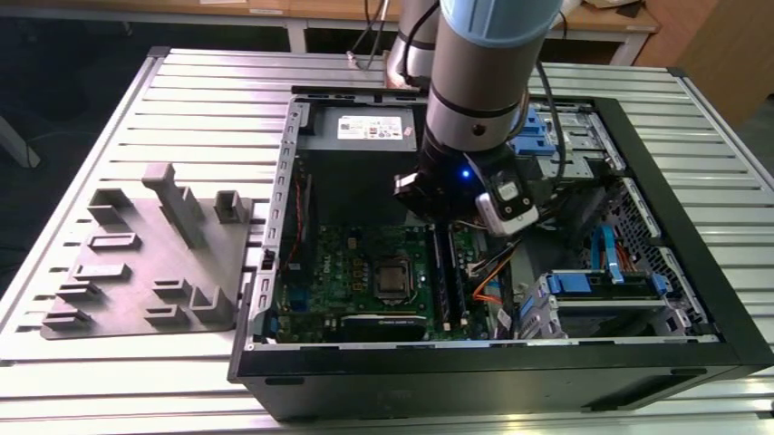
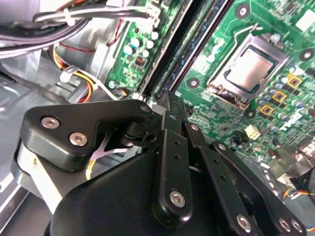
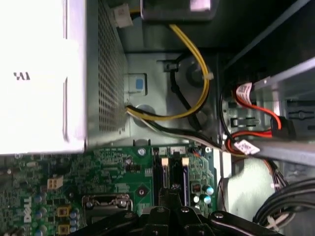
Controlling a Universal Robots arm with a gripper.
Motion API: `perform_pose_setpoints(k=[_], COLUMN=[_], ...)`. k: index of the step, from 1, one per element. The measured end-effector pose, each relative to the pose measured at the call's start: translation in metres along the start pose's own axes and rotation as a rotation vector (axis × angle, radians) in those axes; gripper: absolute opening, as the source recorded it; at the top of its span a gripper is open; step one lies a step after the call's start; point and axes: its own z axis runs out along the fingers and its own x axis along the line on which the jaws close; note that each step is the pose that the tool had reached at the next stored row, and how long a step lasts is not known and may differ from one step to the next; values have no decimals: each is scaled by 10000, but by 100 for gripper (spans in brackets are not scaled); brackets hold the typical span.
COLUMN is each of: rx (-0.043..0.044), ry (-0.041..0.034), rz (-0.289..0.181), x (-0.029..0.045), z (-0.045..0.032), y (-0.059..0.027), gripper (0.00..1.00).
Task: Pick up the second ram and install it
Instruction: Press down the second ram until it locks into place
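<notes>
- Inside the open computer case, which lies on its side on a ribbed metal table, the robot arm reaches down over the green motherboard.
- Its gripper hangs just above the end of the memory slots nearest the grey power-supply box, as the exterior view shows it.
- In the second wrist view the black fingers lie close together, their tips meeting over the slot strips; whether they pinch anything I cannot tell, since the linkage hides the gap.
- In the first wrist view two slots run side by side, each with a pale latch at its end, and the gripper tip sits between them.
- The second ram seems to stand in the slot on the exterior view's right, a dark bluish strip beside the black one, though that is hard to make out.
- The processor socket (a bare silver square in a metal frame) lies beside the slots.
- Yellow, white and black cables loop from the power supply past the board's edge.
- A grey fixture tray with upright blocks rests on the table at the exterior view's left, apart from the case.
</notes>
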Motion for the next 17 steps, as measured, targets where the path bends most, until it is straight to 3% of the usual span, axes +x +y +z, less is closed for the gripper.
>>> perform_pose_setpoints(k=[17], rx=[35], ry=[9], rz=[-161], x=[-15], z=[-7], y=[-284], gripper=[7])
